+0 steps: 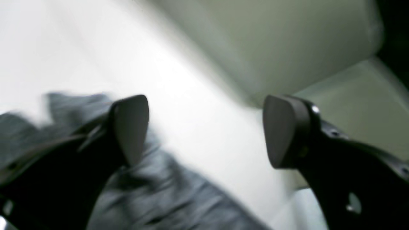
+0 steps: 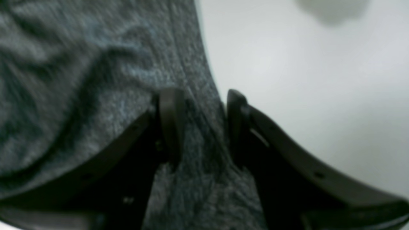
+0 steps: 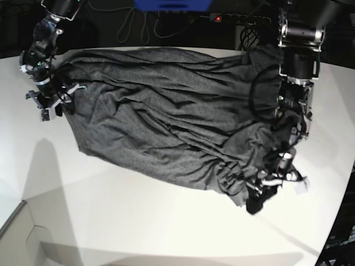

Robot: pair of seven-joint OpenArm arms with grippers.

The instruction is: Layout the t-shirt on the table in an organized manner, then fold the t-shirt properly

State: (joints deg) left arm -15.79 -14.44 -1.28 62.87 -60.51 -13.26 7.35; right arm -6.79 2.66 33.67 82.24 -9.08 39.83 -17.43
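The dark grey t-shirt point(image 3: 166, 116) lies wrinkled across the white table point(image 3: 138, 221), reaching from back left to front right. In the base view my right gripper point(image 3: 55, 102) is at the shirt's left edge. The right wrist view shows that gripper point(image 2: 203, 105) part open around a fold of the t-shirt point(image 2: 80, 80) at its edge, beside bare table point(image 2: 303, 80). My left gripper point(image 3: 272, 185) hangs over the bunched front-right corner. Close up, it point(image 1: 204, 131) stands wide open with nothing between its fingers, the t-shirt point(image 1: 166, 198) under its left finger and the table point(image 1: 207, 121) below.
The table's curved edge point(image 3: 22, 208) runs along the front left, with a pale floor surface point(image 1: 287, 41) beyond it. Cables and a power strip point(image 3: 233, 18) lie behind the table at the back. A blue object point(image 3: 172, 4) sits at the top middle.
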